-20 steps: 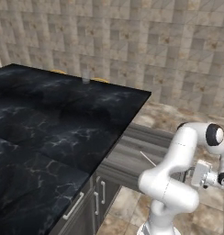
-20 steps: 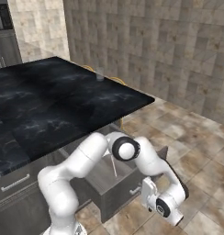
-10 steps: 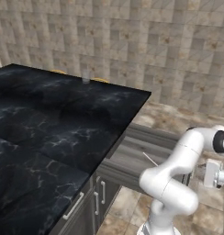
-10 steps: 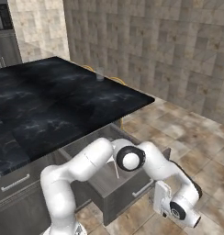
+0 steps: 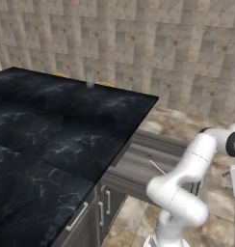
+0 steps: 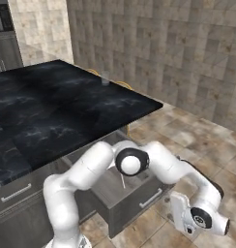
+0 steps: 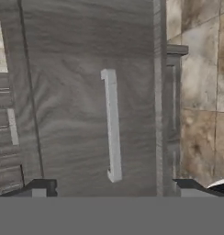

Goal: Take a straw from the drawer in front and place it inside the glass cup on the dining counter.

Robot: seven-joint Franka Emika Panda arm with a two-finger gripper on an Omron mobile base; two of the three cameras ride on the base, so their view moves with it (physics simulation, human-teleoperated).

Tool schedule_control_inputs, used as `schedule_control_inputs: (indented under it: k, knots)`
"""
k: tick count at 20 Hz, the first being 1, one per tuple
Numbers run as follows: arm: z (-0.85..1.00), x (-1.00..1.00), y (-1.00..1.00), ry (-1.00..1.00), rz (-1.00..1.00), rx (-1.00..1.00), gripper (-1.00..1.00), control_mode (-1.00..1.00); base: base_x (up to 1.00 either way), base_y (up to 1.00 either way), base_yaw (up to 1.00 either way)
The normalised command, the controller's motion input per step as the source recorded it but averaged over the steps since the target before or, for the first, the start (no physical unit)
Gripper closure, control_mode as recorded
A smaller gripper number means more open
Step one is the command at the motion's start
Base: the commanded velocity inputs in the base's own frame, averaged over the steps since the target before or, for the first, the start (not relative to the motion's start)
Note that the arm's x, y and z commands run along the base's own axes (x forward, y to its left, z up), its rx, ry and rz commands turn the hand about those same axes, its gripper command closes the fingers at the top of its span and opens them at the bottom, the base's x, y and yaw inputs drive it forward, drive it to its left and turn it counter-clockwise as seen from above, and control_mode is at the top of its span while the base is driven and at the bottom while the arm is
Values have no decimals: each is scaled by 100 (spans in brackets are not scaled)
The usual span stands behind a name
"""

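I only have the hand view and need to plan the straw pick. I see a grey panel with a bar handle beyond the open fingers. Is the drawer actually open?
Observer: Yes. In the left base view the drawer stands pulled out from under the dining counter.
Operator: Is there a straw inside?
Observer: Yes. The straw lies slantwise on the drawer's floor, beside the arm.
Operator: And where is the target?
Observer: The glass cup stands upright near the counter's far edge, with no straw in it.
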Motion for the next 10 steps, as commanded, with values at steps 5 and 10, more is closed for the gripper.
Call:
schedule_control_inputs:
  k: [5, 10]
  knots:
    - [100, -81, 94, 0, 13, -53, -100, -100, 0, 0, 0]
    - [100, -52, 84, 0, 10, -49, -100, -100, 0, 0, 0]
